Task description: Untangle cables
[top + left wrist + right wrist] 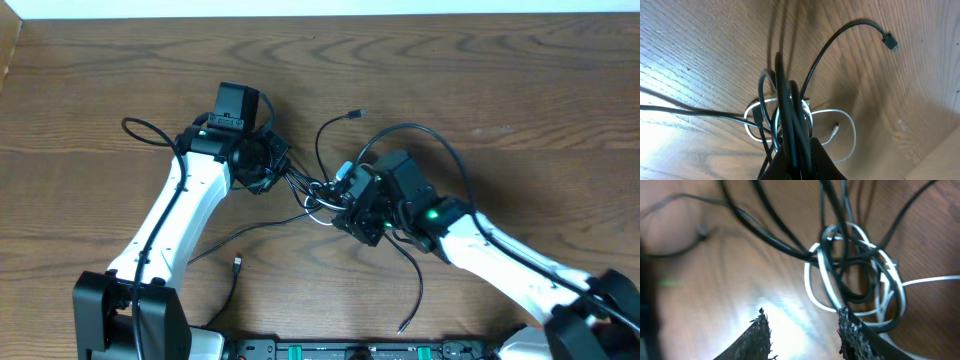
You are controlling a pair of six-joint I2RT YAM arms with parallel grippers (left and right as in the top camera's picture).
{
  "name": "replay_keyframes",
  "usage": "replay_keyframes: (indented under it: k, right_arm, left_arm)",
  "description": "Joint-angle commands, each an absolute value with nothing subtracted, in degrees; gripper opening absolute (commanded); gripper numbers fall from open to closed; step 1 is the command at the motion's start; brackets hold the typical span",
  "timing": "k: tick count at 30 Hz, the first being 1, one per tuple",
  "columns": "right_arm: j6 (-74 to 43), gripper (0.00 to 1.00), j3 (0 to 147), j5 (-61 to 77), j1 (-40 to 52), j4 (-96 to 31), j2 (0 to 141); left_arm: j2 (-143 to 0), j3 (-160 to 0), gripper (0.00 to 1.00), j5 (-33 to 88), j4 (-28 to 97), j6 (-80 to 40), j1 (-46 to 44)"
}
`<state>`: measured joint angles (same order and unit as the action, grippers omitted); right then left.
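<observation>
The cables [322,190] form a small knot of thin black cords and one white cord between my two arms at mid-table. My left gripper [268,165] is shut on a few black cords; in the left wrist view they run from its jaws [800,162] up into the knot [782,117], with the white loop [852,132] beside it. My right gripper [345,208] stands open over the knot's right side. In the right wrist view nothing lies between its fingers [802,317]; the knot [855,275] sits just beyond the right fingertip [847,322].
Loose cord ends with plugs trail off toward the back [360,113], the front left [237,263] and the front [401,327]. A thicker arm wire [140,128] loops left of the left arm. The table's far edge [300,12] runs along the top.
</observation>
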<state>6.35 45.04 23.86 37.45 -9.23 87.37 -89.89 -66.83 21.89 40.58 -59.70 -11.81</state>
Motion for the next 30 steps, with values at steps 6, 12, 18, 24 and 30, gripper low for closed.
replay_keyframes:
  k: [6,12,18,24,30]
  right_arm:
    - [9.15,0.43,45.19,18.76,38.09,-6.37,91.94]
    - [12.51,0.31,45.19,18.76,38.11,-4.05,92.27]
    - [12.49,0.29,45.19,18.83,38.15,-4.49,92.29]
    - [12.51,0.22,45.19,19.22,38.15,-4.25,92.58]
    - [12.49,0.24,45.19,20.08,38.15,-2.92,95.09]
  left_arm:
    - [-88.73,-67.59,0.08,20.91,40.93,-58.74,-11.60]
    - [-88.71,-67.59,0.08,20.91,40.95,-58.74,-11.60]
    - [-88.71,-67.59,0.08,20.91,40.93,-58.74,-11.60]
    - [-88.73,-67.59,0.08,20.91,40.95,-58.72,-11.60]
    - [-88.73,-67.59,0.08,20.91,41.17,-58.72,-11.60]
